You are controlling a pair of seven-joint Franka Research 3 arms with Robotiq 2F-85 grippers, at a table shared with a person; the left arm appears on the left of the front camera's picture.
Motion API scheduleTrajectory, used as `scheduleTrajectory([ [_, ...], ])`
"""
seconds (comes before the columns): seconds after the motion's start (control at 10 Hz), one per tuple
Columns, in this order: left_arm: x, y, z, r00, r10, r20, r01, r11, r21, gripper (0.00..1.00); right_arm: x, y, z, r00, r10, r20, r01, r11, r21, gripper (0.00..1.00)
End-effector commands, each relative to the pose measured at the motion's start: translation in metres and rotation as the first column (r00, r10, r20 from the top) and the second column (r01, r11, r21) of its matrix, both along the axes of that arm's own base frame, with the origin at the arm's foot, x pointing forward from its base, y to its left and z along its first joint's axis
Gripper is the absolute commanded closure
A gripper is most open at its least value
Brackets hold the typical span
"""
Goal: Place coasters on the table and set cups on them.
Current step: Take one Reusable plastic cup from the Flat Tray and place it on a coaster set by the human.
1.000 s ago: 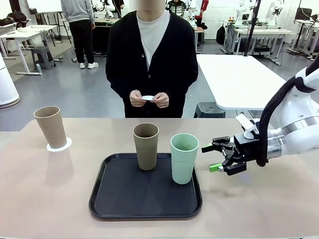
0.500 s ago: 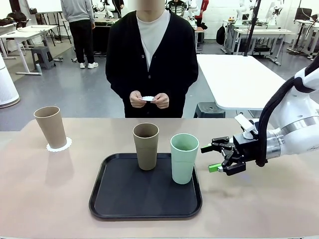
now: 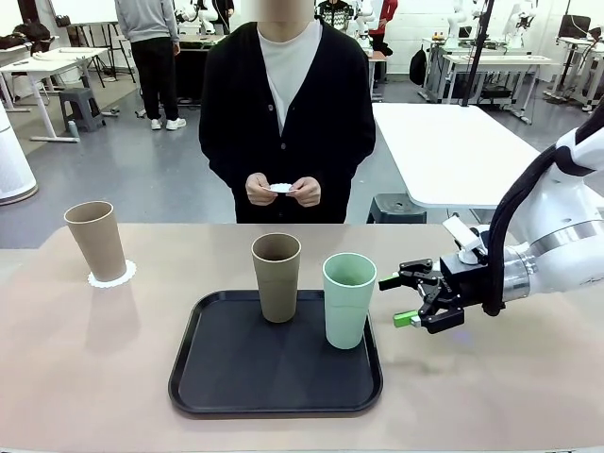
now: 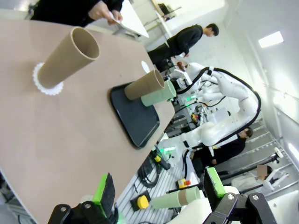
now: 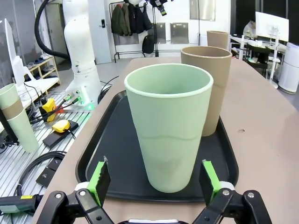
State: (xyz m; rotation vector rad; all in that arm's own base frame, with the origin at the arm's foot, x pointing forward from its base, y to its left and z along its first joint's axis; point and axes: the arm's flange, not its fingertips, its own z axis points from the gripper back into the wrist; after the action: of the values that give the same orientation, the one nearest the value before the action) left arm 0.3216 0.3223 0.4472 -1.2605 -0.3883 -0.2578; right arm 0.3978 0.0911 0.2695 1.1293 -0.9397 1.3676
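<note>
Between the green pads (image 5: 99,181) of the right gripper (image 3: 396,300): nothing but air. The fingers are spread wide and clamp nothing, level with the mint cup (image 3: 348,300) and just beside its right flank without touching. Item: mint cup, tall, tapered, handleless, matte pale green with a smooth rolled rim, upright on the tray (image 3: 236,377). Item: tan cup (image 3: 276,276), same form in matte brown, upright on the tray near the mint one, on the side away from the gripper. Item: tray, black, rounded-square, shallow raised lip, dull finish. Item: table (image 3: 94,377), beige matte top. Item: second tan cup (image 3: 96,241), far left, already seated on a white scalloped coaster (image 3: 127,275). Item: another coaster (image 3: 280,187), thin and white, held at the fingertips of the person (image 3: 283,104) across the table, so no bare coaster lies ready yet. Item: left gripper (image 4: 159,191), fingers apart, empty, well clear of the cups. Hazards, as judged: a fingertip clipping the wall on approach could topple this narrow-based cup into its tan neighbour; the slick tapered side may slip down through the pads; a low lift could snag the base on the tray lip.
</note>
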Motion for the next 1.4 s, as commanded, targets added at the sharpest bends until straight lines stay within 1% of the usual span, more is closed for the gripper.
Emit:
scheduleTrajectory([
  [0.0,-0.002,-0.001,0.002,1.000,0.001,0.002,-0.001,1.000,-0.003,0.00,0.001,0.019,-0.005,0.998,0.026,0.059,-0.025,0.999,-0.021,0.00],
  [0.2,-0.002,-0.001,0.002,1.000,0.001,0.002,-0.001,1.000,-0.003,0.00,0.004,0.031,-0.012,0.996,0.027,0.086,-0.025,1.000,-0.016,0.00],
  [0.3,-0.002,-0.001,0.002,1.000,0.001,0.002,-0.001,1.000,-0.003,0.00,0.006,0.034,-0.013,0.994,0.011,0.111,-0.010,1.000,-0.015,0.00],
  [0.5,-0.002,-0.001,0.002,1.000,0.001,0.002,-0.001,1.000,-0.003,0.00,0.008,0.038,-0.019,0.991,-0.006,0.133,0.007,1.000,-0.006,0.00],
  [0.7,-0.002,-0.001,0.002,1.000,0.001,0.002,-0.001,1.000,-0.003,0.00,0.011,0.046,-0.026,0.991,-0.007,0.137,0.007,1.000,-0.001,0.00],
  [1.1,-0.002,-0.001,0.002,1.000,0.001,0.002,-0.001,1.000,-0.003,0.00,0.016,0.065,-0.035,0.992,0.025,0.125,-0.024,1.000,-0.014,0.00],
  [1.3,-0.002,-0.001,0.002,1.000,0.001,0.002,-0.001,1.000,-0.003,0.00,0.016,0.073,-0.042,0.993,0.036,0.108,-0.035,0.999,-0.019,0.00],
])
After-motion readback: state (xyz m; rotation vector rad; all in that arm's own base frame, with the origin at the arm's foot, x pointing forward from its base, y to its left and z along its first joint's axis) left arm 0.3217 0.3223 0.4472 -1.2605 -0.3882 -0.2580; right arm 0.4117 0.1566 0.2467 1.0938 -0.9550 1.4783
